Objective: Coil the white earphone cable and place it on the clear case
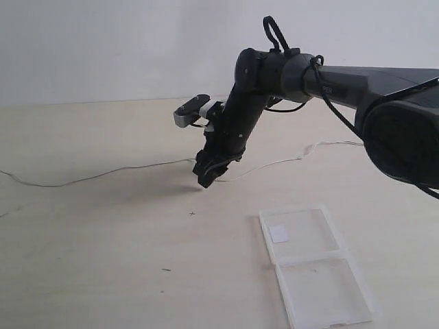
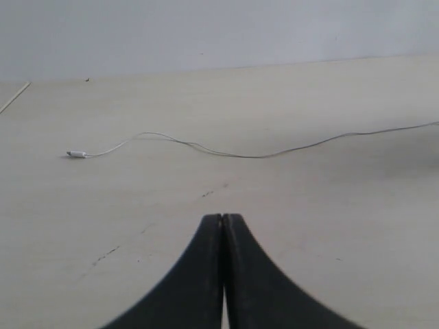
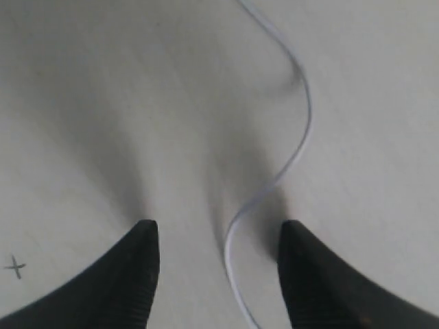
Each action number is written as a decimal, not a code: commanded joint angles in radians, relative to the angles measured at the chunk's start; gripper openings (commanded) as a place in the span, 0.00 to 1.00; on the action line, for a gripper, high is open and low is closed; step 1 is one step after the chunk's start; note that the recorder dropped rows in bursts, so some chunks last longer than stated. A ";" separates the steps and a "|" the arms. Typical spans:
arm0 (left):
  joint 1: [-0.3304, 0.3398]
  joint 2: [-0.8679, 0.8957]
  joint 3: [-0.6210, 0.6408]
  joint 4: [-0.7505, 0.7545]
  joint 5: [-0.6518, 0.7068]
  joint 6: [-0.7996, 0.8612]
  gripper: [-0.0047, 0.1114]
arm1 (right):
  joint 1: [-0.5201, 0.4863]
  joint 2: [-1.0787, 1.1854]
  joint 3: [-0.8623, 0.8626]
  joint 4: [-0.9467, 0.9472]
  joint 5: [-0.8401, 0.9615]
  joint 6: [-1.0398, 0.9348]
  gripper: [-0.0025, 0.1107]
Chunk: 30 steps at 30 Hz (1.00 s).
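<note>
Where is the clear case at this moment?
Exterior view: the clear case lies open and flat on the table at lower right, nearer the camera than the right gripper, apart from the white earphone cable.

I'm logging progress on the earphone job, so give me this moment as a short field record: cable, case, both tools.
cable: white earphone cable uncoiled, strung out across the table
case: clear case lying open flat, nothing on it, apart from the cable
right tool: open, low over the table, cable running between its fingers, not clamped
left tool: shut, empty
progress: coiling not begun
</note>
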 commanded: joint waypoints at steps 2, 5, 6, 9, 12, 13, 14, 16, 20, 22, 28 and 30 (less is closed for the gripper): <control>-0.005 -0.005 0.000 -0.003 -0.008 0.004 0.04 | 0.001 -0.001 -0.002 -0.007 -0.051 0.011 0.48; -0.005 -0.005 0.000 -0.003 -0.008 0.004 0.04 | 0.001 0.000 -0.002 -0.016 -0.057 0.026 0.45; -0.005 -0.005 0.000 -0.003 -0.008 0.004 0.04 | 0.001 0.000 -0.002 -0.025 -0.057 0.039 0.44; -0.005 -0.005 0.000 -0.003 -0.008 0.004 0.04 | 0.001 0.004 -0.002 -0.043 -0.054 0.054 0.42; -0.005 -0.005 0.000 -0.003 -0.008 0.004 0.04 | 0.001 0.011 -0.002 -0.043 -0.045 0.054 0.36; -0.005 -0.005 0.000 -0.003 -0.008 0.004 0.04 | 0.001 0.011 -0.002 -0.043 -0.043 0.054 0.32; -0.005 -0.005 0.000 -0.003 -0.008 0.004 0.04 | 0.001 0.016 -0.002 -0.043 -0.040 0.054 0.27; -0.005 -0.005 0.000 -0.003 -0.008 0.004 0.04 | 0.001 0.019 -0.002 -0.043 -0.034 0.054 0.18; -0.005 -0.005 0.000 -0.003 -0.008 0.004 0.04 | 0.001 0.023 -0.002 -0.048 -0.027 0.052 0.08; -0.005 -0.005 0.000 -0.003 -0.008 0.004 0.04 | 0.001 0.023 -0.002 -0.062 -0.027 0.052 0.02; -0.005 -0.005 0.000 -0.003 -0.008 0.004 0.04 | 0.001 -0.011 -0.002 -0.061 -0.039 0.029 0.02; -0.005 -0.005 0.000 -0.003 -0.008 0.004 0.04 | -0.001 -0.046 -0.002 -0.058 -0.035 0.029 0.02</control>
